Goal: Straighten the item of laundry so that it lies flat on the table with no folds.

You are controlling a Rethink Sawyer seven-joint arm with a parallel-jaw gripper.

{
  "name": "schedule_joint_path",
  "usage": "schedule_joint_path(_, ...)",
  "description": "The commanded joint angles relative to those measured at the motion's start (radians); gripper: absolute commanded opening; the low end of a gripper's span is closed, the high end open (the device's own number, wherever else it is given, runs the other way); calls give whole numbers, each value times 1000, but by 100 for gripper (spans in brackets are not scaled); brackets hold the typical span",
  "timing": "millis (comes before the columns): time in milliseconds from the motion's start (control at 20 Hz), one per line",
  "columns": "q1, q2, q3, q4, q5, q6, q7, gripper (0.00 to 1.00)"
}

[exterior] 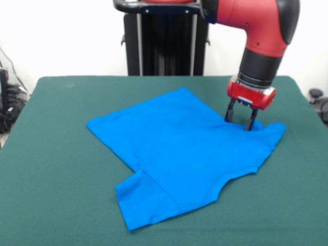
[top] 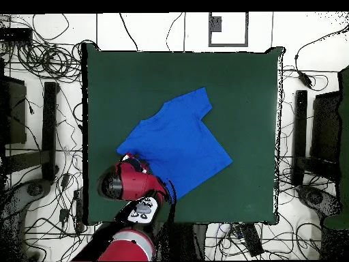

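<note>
front: claw released, tips on T-shirt sleeve; ovhd: arm hides claw

We see tangled cables on the white floor left of the table in the overhead view, with more cables on the right. A dark square lies beyond the far edge, and black stands flank both sides.

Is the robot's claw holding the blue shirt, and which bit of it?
No, it is not holding it. The claw stands with its tips apart, down on the blue shirt by one sleeve, at the shirt's edge. No cloth is lifted.
</note>
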Motion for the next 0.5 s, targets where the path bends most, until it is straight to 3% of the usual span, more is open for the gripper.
schedule_joint_path(50,54,-18,123,-35,86,87,192,100)
schedule_joint_path(500,54,-60,134,8,87,112,185,100)
